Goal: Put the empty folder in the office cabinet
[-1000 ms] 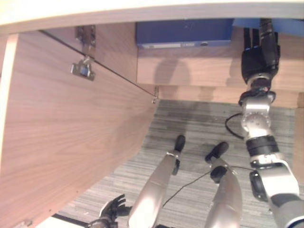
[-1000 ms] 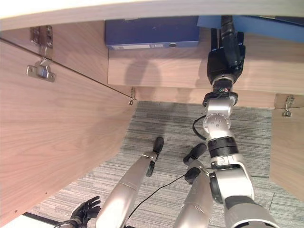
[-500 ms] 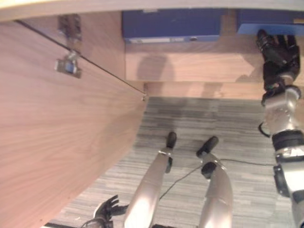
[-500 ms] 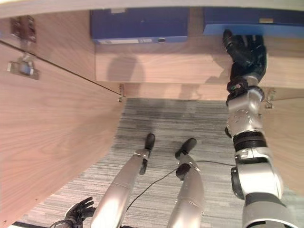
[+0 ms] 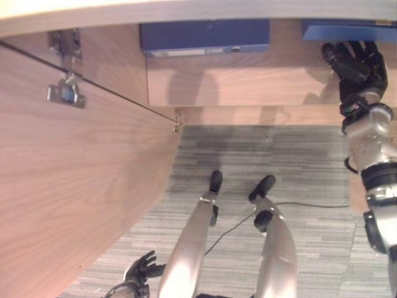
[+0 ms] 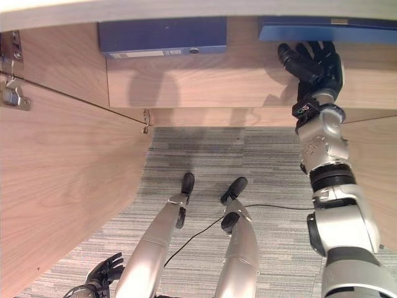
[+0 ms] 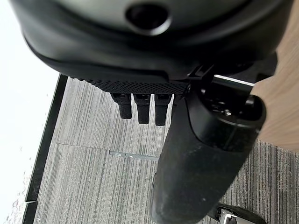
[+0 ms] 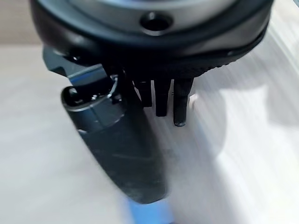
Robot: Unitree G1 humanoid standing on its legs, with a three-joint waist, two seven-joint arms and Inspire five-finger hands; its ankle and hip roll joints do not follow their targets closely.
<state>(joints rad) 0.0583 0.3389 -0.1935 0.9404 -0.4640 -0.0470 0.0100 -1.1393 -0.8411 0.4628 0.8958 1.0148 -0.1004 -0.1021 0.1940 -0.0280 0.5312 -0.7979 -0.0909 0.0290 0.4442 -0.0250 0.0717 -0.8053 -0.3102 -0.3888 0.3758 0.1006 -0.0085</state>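
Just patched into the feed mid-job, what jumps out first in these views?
The right hand is up at the cabinet shelf with fingers spread, just below a blue folder lying there. A second blue folder lies further left on the same shelf, and the open cabinet door fills the left side. The left hand hangs low over the carpet, open.

Right blue folder [image 6: 322, 30] cut off by cabinet top edge, only a strip visible. Left blue folder [image 6: 162, 37] likewise clipped. Right wrist view blurred: surface past right hand [image 8: 140, 140] unreadable. Spine labels too small.
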